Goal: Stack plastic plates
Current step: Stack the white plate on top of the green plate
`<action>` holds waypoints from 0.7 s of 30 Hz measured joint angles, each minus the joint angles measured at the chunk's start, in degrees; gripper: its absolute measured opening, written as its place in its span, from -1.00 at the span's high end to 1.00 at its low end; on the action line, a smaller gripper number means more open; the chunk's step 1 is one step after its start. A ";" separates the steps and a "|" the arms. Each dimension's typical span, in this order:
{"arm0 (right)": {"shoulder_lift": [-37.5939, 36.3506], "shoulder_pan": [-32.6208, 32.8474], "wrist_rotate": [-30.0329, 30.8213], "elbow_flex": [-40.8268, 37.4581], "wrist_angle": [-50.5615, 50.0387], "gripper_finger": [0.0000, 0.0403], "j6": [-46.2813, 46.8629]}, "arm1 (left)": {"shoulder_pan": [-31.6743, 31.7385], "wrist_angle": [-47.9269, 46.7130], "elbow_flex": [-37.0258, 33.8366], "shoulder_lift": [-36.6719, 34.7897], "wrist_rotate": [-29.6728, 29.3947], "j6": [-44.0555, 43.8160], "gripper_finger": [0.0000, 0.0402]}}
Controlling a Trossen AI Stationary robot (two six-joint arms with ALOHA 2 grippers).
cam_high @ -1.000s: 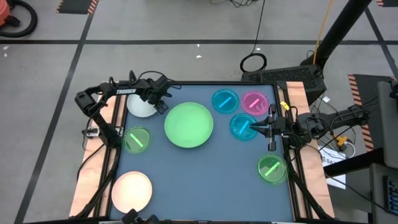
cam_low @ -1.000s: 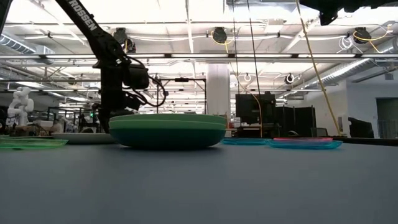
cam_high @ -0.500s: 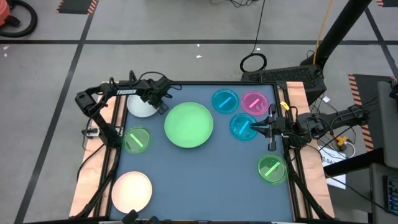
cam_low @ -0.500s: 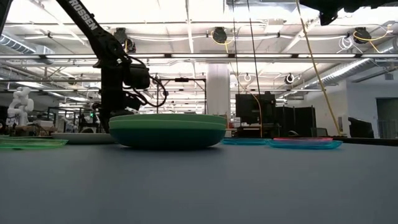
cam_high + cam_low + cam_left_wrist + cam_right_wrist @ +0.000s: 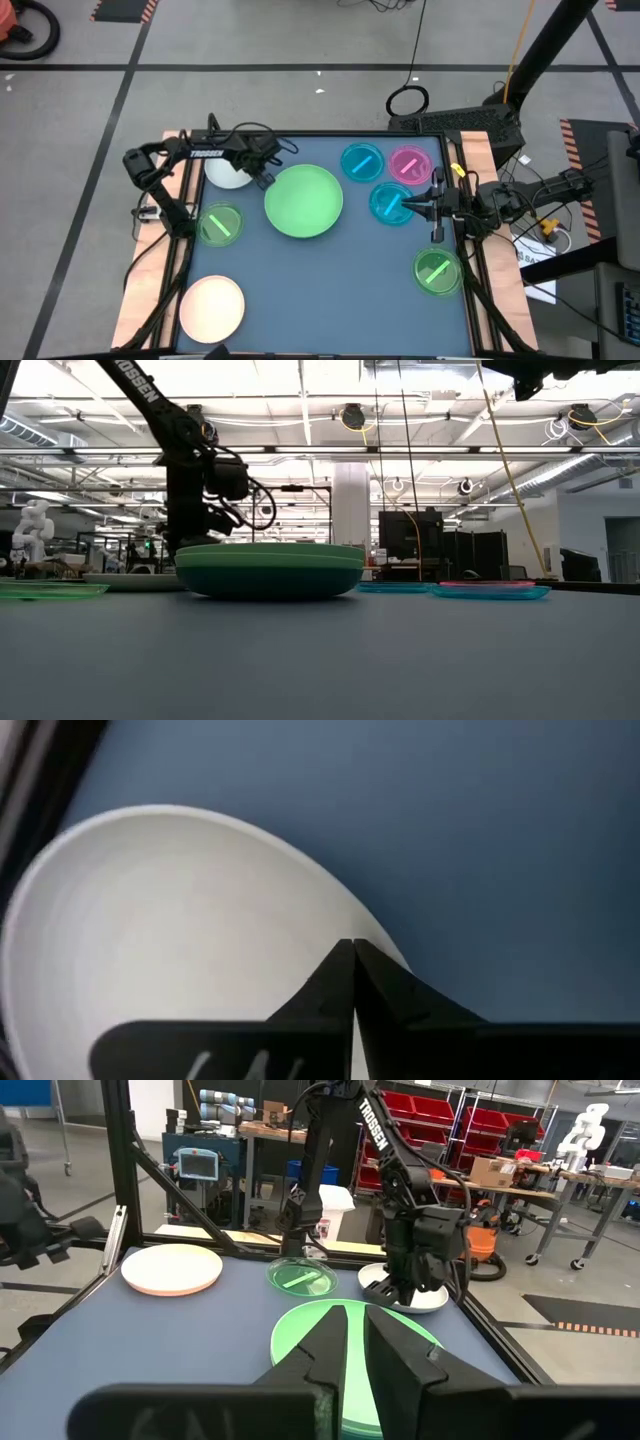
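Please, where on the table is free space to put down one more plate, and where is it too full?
The widest bare patch lies between the cream plate, the large green plate and the striped green plate. A narrower strip runs along the far edge, beside the white plate. It is crowded around the blue plates and the pink plate.

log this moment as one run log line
left pincer: shut by white plate rim | right pincer: waiting at table's right edge | large green plates: stacked
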 joint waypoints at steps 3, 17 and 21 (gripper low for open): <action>-0.01 -0.02 0.00 0.00 0.00 0.84 0.00 | -1.13 -1.55 0.45 0.00 -1.29 0.08 0.97; 0.00 0.00 0.00 0.00 -0.22 0.84 0.00 | -4.42 -8.32 4.24 -2.50 -1.86 -3.39 0.95; -0.02 -0.01 0.00 0.00 -0.22 0.84 0.00 | -4.20 -10.98 4.26 -4.39 -1.54 -8.11 0.85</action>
